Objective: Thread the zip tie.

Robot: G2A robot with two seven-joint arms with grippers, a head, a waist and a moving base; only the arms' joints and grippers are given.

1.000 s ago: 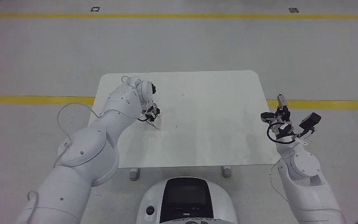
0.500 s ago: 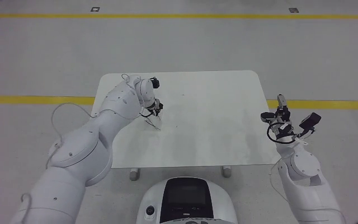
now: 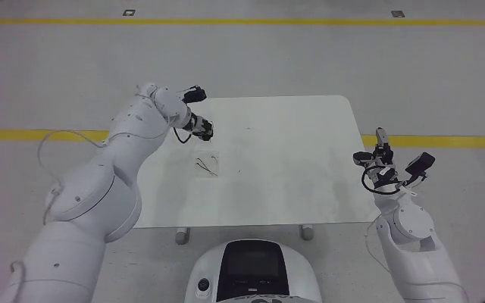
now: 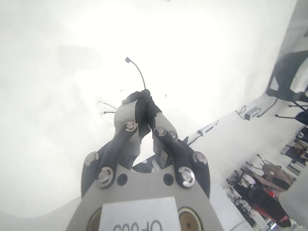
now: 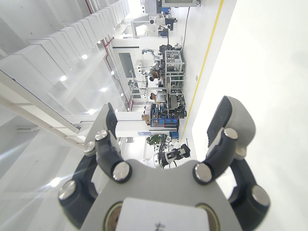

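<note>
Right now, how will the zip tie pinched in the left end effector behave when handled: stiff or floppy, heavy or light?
Probably springy rather than limp: the zip tie stands out of the shut left end effector in a gentle curve without drooping. Likely very light, being so thin. Its free tip may wobble, making threading fiddly.

Robotics laboratory in a large industrial hall.
Pale polished floor (image 3: 242, 68) marked with yellow lines (image 3: 242, 21) and set with small floor sockets (image 3: 129, 13); one white table (image 3: 303, 182) with rounded corners; high ribbed ceiling (image 5: 60, 37) with round lamps (image 5: 84, 56); metal-framed equipment racks (image 5: 174, 61); another white robot arm (image 5: 150, 52) among far benches; dark swivel chairs (image 4: 284, 85) beyond the tabletop's edge.
</note>
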